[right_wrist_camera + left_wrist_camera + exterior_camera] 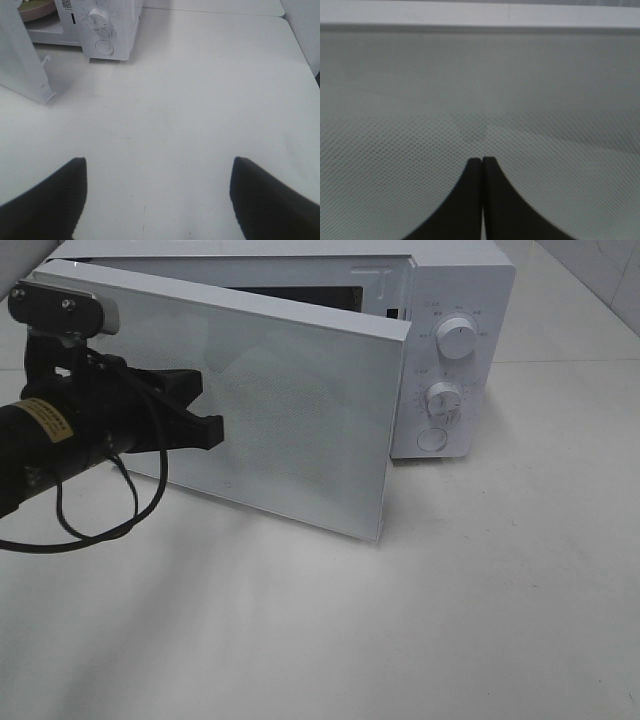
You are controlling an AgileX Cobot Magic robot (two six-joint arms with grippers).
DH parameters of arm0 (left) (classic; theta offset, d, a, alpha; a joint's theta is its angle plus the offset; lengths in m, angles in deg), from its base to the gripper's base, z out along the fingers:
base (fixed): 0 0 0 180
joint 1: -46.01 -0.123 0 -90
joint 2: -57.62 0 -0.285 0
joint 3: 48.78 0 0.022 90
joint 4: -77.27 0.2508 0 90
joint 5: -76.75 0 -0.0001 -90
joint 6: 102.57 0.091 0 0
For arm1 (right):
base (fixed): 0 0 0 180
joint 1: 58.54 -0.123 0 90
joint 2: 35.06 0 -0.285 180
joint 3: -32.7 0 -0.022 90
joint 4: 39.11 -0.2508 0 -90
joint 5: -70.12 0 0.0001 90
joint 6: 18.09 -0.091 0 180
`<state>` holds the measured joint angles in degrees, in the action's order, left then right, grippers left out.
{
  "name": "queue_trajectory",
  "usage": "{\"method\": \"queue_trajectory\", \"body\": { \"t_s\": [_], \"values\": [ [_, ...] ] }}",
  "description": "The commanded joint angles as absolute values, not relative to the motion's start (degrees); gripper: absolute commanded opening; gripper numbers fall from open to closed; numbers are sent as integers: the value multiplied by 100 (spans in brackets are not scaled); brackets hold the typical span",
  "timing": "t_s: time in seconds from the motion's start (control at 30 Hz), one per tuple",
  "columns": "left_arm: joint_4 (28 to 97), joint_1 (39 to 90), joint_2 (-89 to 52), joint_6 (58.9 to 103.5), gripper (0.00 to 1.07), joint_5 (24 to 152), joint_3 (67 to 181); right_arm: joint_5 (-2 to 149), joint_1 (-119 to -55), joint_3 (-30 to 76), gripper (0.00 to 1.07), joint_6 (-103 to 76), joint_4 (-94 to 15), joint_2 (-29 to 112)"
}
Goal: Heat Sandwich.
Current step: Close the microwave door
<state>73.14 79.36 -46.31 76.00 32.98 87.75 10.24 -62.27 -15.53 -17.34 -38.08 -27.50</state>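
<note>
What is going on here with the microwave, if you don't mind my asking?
The left hand, shut on nothing, has its tips at the outer face of the door of the white microwave, which stands partly open. The right hand hangs open and empty over the table, away from the oven. A pink plate shows inside.

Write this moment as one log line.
microwave door partly open | left gripper jaws shut, by door | right gripper jaws open, empty
</note>
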Motion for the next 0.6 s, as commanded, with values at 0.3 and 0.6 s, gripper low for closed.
{"method": "queue_trajectory", "body": {
  "t_s": [0.3,0.6],
  "values": [
    [7045,8360,-5233,7743,0,3561,9806,1059,-6181,-1559,76,-1677,-3791,-2899],
    [6925,8600,-5840,7709,0,3802,10671,1059,-6181,-1559,76,-1677,-3791,-2899]
  ]
}}
